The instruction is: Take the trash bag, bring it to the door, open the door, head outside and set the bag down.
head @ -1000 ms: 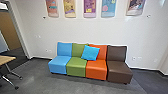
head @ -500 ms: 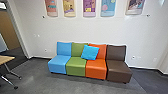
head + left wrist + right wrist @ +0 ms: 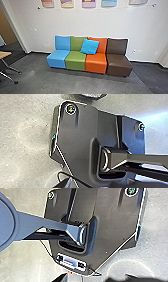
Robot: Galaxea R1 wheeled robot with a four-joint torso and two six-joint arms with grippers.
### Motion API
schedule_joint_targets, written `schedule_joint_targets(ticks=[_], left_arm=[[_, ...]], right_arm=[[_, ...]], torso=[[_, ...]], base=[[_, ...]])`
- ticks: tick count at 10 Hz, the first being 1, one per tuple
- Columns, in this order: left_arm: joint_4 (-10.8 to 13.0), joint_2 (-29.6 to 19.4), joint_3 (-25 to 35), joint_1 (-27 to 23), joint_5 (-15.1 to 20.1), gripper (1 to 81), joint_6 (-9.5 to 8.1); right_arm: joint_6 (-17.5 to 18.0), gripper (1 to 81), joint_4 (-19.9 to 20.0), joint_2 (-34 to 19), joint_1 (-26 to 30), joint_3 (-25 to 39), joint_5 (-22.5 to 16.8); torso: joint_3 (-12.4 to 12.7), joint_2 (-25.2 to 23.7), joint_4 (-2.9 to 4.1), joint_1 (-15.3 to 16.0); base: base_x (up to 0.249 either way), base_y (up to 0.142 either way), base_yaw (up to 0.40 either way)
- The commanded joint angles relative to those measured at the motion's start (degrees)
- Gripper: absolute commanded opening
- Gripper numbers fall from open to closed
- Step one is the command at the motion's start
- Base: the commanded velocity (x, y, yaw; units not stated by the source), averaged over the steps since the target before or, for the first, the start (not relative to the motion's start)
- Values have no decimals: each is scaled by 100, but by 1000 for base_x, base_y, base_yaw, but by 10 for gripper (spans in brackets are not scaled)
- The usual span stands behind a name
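Wall: plain and white, with a dark strip point(image 3: 40, 53) along the bottom and small plugs point(image 3: 134, 51) low down.
Pictures: five colorful ones point(image 3: 88, 3) in a row up high, their tops cut off.
Seats: four soft ones side by side near the wall, blue point(image 3: 58, 60), green point(image 3: 75, 61), orange point(image 3: 95, 65) and brown point(image 3: 119, 67), going left to right.
Pillow: bright blue point(image 3: 89, 46), leaning on the green and orange seat backs.
Floor: gray point(image 3: 75, 83), with pale shiny spots where light lands.
Table: a light brown corner point(image 3: 3, 54) at the far left, on shiny metal legs point(image 3: 9, 79).
Doorway: a tall frame point(image 3: 16, 32) on the left, with darker floor and something tan point(image 3: 7, 28) past it.
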Motion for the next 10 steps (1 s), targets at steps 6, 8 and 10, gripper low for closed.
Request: schedule_joint_targets(ticks=[6,8,10], left_arm=[[-818,-547,470,-1152,717,811,-6],[-853,-503,452,-1424,955,811,-6],[-985,-389,470,-1680,1307,811,-6]], right_arm=[[20,811,43,-744,356,1205,-437],[29,811,43,-752,365,1214,-445],[37,811,43,-753,373,1284,-455]], torso=[[-81,-1495,-2,948],[-81,-1928,-2,1221],[-81,-2868,-2,1820]], base=[[0,0,0],[0,0,0],[0,0,0]])
